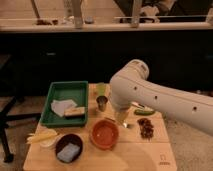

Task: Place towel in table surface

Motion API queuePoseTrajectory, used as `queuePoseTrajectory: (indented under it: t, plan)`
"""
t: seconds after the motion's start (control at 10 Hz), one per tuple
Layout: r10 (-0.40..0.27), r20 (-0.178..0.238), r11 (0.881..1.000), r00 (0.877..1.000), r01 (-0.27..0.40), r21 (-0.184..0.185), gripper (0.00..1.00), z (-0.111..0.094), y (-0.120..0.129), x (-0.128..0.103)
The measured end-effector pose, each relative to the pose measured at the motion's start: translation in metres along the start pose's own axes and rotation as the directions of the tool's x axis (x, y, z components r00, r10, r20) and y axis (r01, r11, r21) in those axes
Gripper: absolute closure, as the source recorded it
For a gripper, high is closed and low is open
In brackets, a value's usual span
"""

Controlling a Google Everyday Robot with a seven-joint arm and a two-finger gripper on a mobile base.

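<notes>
The towel (61, 106) is a pale crumpled cloth lying inside the green tray (56, 90) at the left of the wooden table (135, 152). A tan block (75, 112) lies next to it in the tray. My white arm (150, 97) reaches in from the right across the middle of the table. My gripper (121, 119) hangs at its lower end, well above the table between a metal cup (102, 103) and a red bowl (105, 134). It is to the right of the tray and holds nothing that I can see.
A dark bowl (69, 147) with a bluish sponge and a yellow item (42, 136) sit at the front left. A green cup (101, 89) stands behind the metal cup. A dark brown cluster (146, 127) and a green item (145, 110) lie to the right.
</notes>
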Motion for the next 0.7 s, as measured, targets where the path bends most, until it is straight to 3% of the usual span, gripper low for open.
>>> queuePoseTrajectory:
  t: [0.4, 0.7]
  plan:
    - [0.002, 0.000, 1.000, 1.000, -0.002, 0.001, 0.20, 0.000, 0.000, 0.001]
    - [0.057, 0.021, 0.998, 0.998, -0.058, 0.039, 0.20, 0.009, -0.011, -0.013]
